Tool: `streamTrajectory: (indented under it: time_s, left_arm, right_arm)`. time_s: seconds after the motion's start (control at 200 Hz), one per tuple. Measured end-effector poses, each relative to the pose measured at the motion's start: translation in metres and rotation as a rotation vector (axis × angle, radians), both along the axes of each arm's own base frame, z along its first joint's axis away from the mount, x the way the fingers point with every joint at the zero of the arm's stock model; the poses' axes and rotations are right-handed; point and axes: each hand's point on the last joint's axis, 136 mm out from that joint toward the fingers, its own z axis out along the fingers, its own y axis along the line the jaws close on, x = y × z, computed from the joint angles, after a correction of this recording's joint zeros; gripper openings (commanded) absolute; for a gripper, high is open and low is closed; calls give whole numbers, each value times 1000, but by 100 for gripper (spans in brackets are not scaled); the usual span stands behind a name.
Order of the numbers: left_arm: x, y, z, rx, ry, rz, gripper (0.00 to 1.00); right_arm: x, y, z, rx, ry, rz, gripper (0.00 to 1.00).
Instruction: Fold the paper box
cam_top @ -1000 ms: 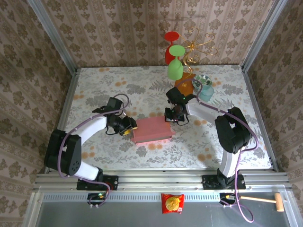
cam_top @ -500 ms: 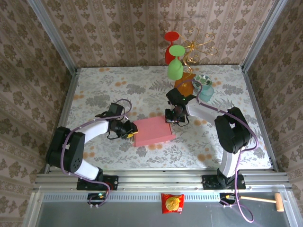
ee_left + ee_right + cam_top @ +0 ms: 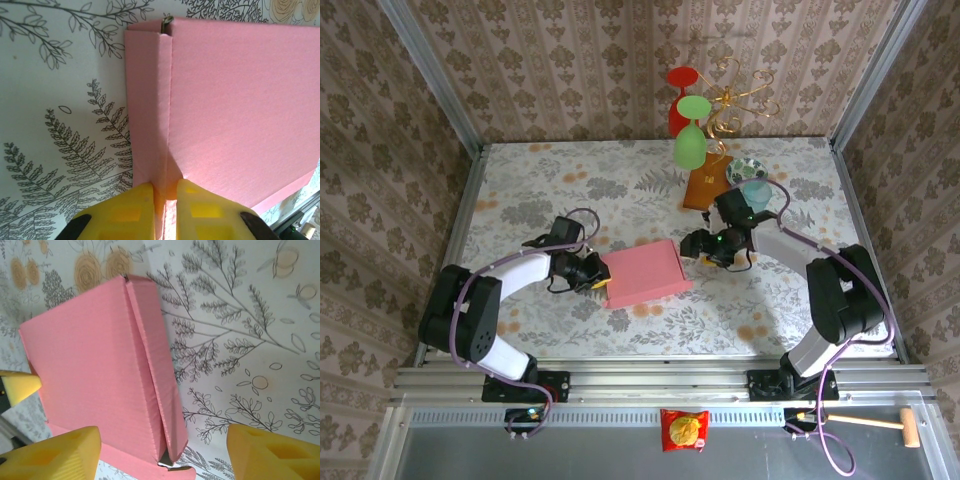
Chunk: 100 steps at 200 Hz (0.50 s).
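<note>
- Top external view: we find the paper box lying flat on the flowered table, about mid-table, between the two grippers.
- We see the left gripper at the box's left edge and the right gripper just off its far right corner.
- On the left wrist view, the left gripper has its yellow fingers nearly together, pinching a narrow upright side wall of the box.
- On the right wrist view, the right gripper stands with its jaws wide apart and nothing between the pads. It hangs above the box without touching it.
- We note a side strip of the box folded along a crease beside the broad pink panel.
- Far right of the box, well apart from it, lie a brown-orange booklet and a teal cup.
</note>
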Motion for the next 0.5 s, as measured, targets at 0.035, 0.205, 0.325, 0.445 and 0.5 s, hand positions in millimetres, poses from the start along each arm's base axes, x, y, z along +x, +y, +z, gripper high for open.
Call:
streamTrajectory:
  time_s: [0.035,0.205,0.325,0.445,0.5]
  left_arm:
    - [0,0,0,1,0,-2,13]
    - [0,0,0,6,-4,-15,8]
    - [1,1,0,11,-7,-19,7]
    - [2,3,0,6,-8,-13,6]
    - [3,5,-1,-2,-9,-10,3]
  right_arm:
    - [-3,1,-4,21,11,7,70]
    - [-5,19,-19,129,41,58,71]
    - [-3,27,-26,177,53,82,71]
    - [-4,31,-33,202,70,99,71]
    - [-2,31,-32,213,63,101,71]
